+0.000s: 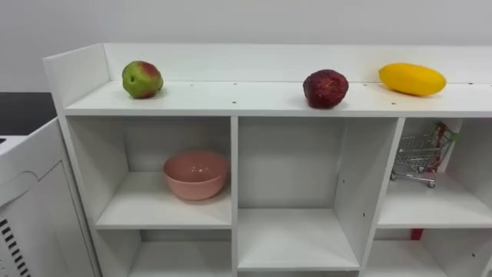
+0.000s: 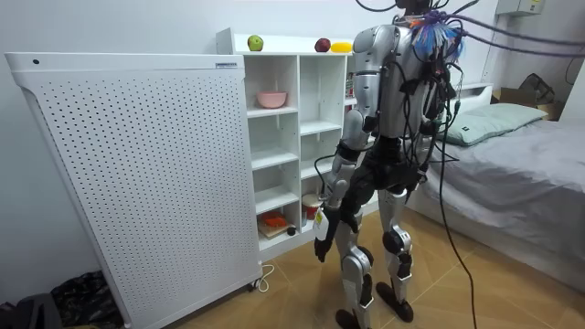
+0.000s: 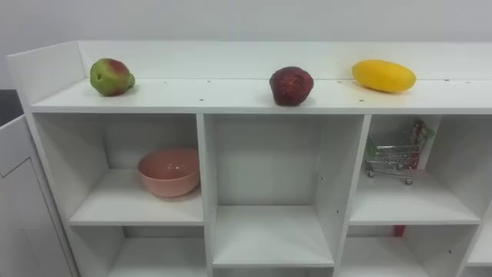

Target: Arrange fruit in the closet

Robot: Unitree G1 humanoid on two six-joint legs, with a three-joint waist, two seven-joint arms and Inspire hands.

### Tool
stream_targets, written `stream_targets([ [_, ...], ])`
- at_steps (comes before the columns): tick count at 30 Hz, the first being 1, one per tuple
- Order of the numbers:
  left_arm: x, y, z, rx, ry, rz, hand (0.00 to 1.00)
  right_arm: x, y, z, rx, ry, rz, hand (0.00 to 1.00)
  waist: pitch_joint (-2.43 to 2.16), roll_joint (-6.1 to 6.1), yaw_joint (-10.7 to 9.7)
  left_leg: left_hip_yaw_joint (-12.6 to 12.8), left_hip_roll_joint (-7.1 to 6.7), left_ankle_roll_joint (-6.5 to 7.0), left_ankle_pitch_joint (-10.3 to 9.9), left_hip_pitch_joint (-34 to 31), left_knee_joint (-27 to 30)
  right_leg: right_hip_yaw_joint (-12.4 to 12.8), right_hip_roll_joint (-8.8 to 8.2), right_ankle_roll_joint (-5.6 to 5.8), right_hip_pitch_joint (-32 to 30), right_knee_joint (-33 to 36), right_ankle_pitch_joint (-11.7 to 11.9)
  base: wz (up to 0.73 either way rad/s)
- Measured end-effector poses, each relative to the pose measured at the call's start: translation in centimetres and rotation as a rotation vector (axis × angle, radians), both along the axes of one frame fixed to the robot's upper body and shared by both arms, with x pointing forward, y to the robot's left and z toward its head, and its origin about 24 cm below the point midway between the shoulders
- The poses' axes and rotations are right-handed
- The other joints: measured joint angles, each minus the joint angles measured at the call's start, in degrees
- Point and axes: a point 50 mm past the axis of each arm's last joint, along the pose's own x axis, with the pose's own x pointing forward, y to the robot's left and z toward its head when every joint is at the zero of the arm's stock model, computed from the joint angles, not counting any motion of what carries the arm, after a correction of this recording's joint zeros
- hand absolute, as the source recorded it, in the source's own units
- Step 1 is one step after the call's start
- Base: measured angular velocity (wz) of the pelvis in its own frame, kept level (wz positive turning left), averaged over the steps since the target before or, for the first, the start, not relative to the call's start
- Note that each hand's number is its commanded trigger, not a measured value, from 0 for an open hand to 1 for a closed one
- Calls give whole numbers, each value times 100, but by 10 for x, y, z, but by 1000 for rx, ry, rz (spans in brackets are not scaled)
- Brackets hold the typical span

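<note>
Overall light: the scene is lit brightly and evenly, with soft-edged shade throughout.
Direction: light is cast mainly from above.
Brightest surface: the top board of the white closet (image 1: 269,98) is fully lit.
Fruit shadows: small, pale shadows are laid beneath the green-red apple (image 1: 142,79), the dark red fruit (image 1: 325,88) and the yellow fruit (image 1: 412,79).
Compartments: the insides are greyed softly and are darkest just under each board.
Sheen: a dull gleam is carried by the pink bowl (image 1: 196,175).
Room view: the perforated white panel (image 2: 137,174) is lit evenly, and faint shade is thrown on the wooden floor (image 2: 475,292).
</note>
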Motion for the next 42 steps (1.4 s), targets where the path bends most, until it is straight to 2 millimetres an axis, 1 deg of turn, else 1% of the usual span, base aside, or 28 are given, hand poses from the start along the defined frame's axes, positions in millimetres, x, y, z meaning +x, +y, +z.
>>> stream_targets([
  [11,1,0,0,0,-7,7,0,-1,0,0,-14,6,-26,0,-7,2,15,13,7,-2,-2,8,18,-4,2,-1,6,24,1,0],
  [14,1,1,0,3,-8,7,0,1,-1,0,-14,9,-82,0,-8,-5,3,0,10,-1,-2,35,24,-18,2,-3,23,52,2,0],
  [17,1,3,1,6,-12,25,0,0,-5,1,-42,21,-125,0,-5,-30,11,2,6,-1,-1,71,7,35,2,-4,50,46,1,-4],
  [20,1,6,2,10,-26,35,0,11,-12,3,-84,-17,-168,0,-5,-68,-31,17,-2,1,0,76,21,87,3,-4,43,39,1,-5],
  [21,2,7,2,12,-32,34,0,21,-16,6,-110,-55,-192,0,-6,-95,-27,33,-3,1,0,75,14,120,3,-1,8,77,0,-10],
  [22,3,9,2,14,-41,35,0,36,-22,10,-143,-113,-217,0,16,-97,-40,60,-2,2,0,77,12,146,4,-1,-12,84,0,-10],
  [23,3,10,3,16,-45,34,0,43,-25,13,-161,-141,-229,0,21,-101,-46,66,-2,2,0,79,11,147,4,-1,-15,84,0,-8],
  [24,4,14,4,24,-53,37,0,58,-31,18,-195,-197,-247,0,24,-108,-46,72,-2,2,0,80,5,138,5,0,-16,81,-1,0],
  [25,5,17,4,32,-63,42,0,74,-36,26,-233,-254,-247,0,14,-145,-52,65,-2,1,0,73,1,143,5,1,-26,81,-2,0],
  [26,6,18,5,36,-68,41,0,82,-39,31,-255,-289,-243,0,6,-154,-51,64,-2,1,0,59,2,141,5,1,-41,81,-2,0],
  [28,8,20,6,45,-86,41,0,120,-47,58,-341,-463,-245,0,1,-147,-79,66,-3,4,2,10,19,139,2,-1,-115,98,1,0],
  [29,9,21,6,47,-92,41,0,127,-49,64,-363,-504,-245,0,-1,-150,-84,63,-3,4,2,7,19,137,2,-1,-117,98,1,4],
  [31,12,24,8,58,-116,40,0,154,-53,92,-433,-649,-252,0,-9,-163,-102,49,2,3,3,-25,17,137,7,-1,-141,93,1,4],
  [32,14,25,8,59,-124,41,0,159,-55,98,-451,-680,-256,0,-12,-159,-104,55,2,3,3,-36,17,140,8,-1,-154,96,1,0],
  [34,15,23,9,67,-142,34,0,177,-57,128,-547,-797,-251,0,-19,-131,-106,123,6,2,4,-55,7,151,9,-1,-206,119,1,-9],
  [35,14,23,9,68,-143,36,0,180,-57,135,-570,-825,-249,0,-23,-124,-121,128,6,2,3,-54,6,148,8,-1,-206,119,1,-7],
  [36,14,24,9,72,-147,38,0,186,-58,147,-619,-877,-249,0,-49,-100,-129,132,6,2,3,-48,6,146,8,-1,-203,117,1,0],
  [37,14,24,9,77,-152,44,0,190,-59,159,-657,-927,-259,0,-50,-111,-128,133,6,2,3,-44,5,147,7,-1,-200,119,2,0],
  [38,14,24,9,81,-155,40,0,192,-59,166,-671,-952,-261,0,-49,-112,-127,134,6,2,3,-44,7,148,7,-2,-202,119,3,0],
  [39,13,24,9,86,-157,40,0,195,-59,178,-694,-1003,-269,0,-49,-106,-132,134,7,2,3,-42,9,148,7,-3,-200,119,6,0],
  [40,13,24,9,86,-160,39,0,198,-58,190,-715,-1056,-267,0,-51,-88,-131,138,7,2,3,-34,10,150,7,-3,-194,120,8,0],
  [41,13,24,9,85,-164,38,0,199,-58,195,-726,-1081,-265,0,-46,-64,-129,139,7,2,3,-31,9,150,7,-3,-194,122,10,0],
  [42,14,23,9,82,-172,33,0,202,-57,207,-740,-1135,-258,0,-47,-59,-113,141,7,2,4,-30,9,146,5,-3,-201,145,10,0],
])
